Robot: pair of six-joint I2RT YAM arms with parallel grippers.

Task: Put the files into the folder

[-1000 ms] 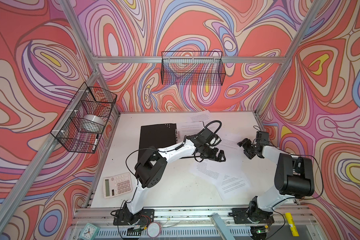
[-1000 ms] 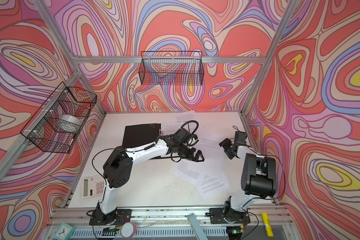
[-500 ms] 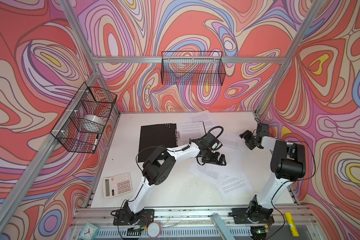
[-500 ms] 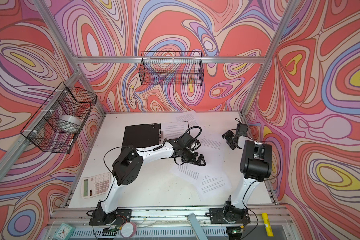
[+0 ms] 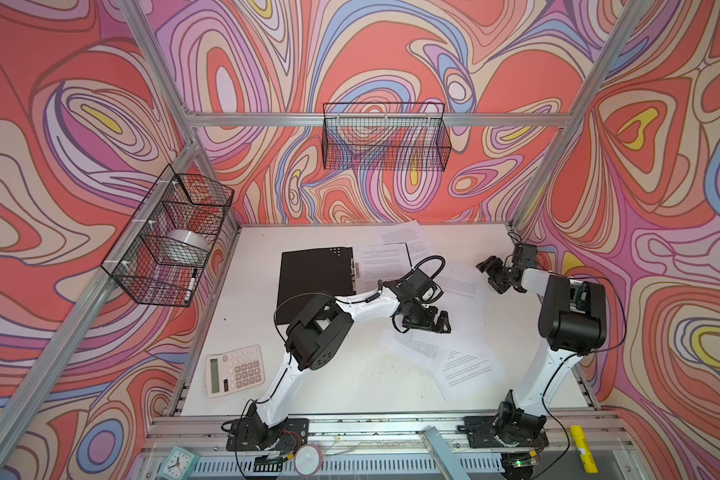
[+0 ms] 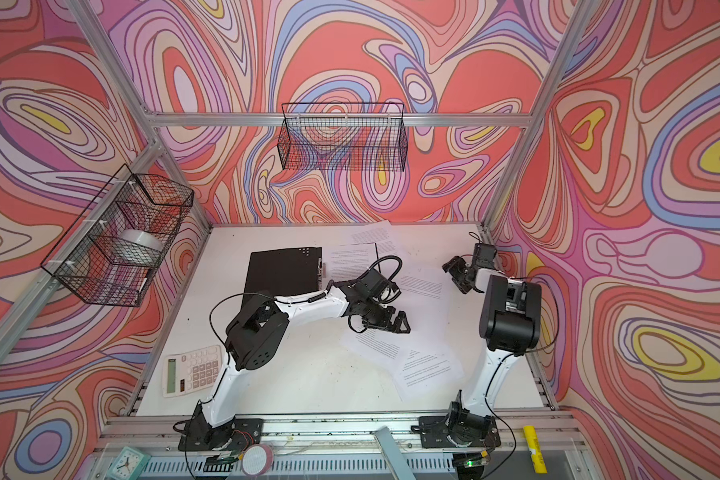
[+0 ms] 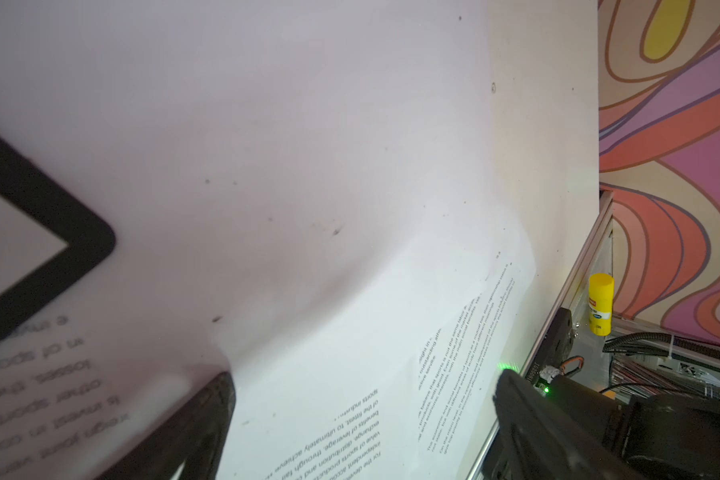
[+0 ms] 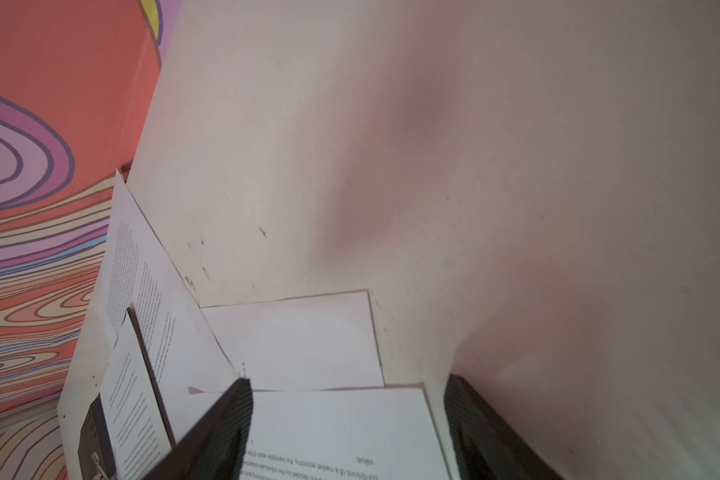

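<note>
The folder (image 5: pixel 314 282) (image 6: pixel 281 274) lies open at the back middle in both top views, black inside up, with its metal clip (image 5: pixel 352 269) at the spine. One of the files (image 5: pixel 385 266) rests on its right half. Other files lie loose: one behind it (image 5: pixel 406 235), one to the right (image 5: pixel 458 286), two overlapping near the front right (image 5: pixel 468 370). My left gripper (image 5: pixel 433 322) (image 7: pixel 362 399) stands open just above a printed sheet (image 7: pixel 350 374). My right gripper (image 5: pixel 491 274) (image 8: pixel 348 411) hangs open at the back right over a sheet corner (image 8: pixel 341 428), holding nothing.
A pale pink calculator (image 5: pixel 234 370) lies at the front left. Wire baskets hang on the left wall (image 5: pixel 167 241) and the back wall (image 5: pixel 385 139). A yellow glue stick (image 5: pixel 583 446) (image 7: pixel 600 303) lies beyond the front right rail. The side wall is close behind my right arm.
My right arm has drawn back toward the back right corner, its elbow lifted. My left gripper has edged a little toward the front over the sheets. The right jaws narrowed slightly.
</note>
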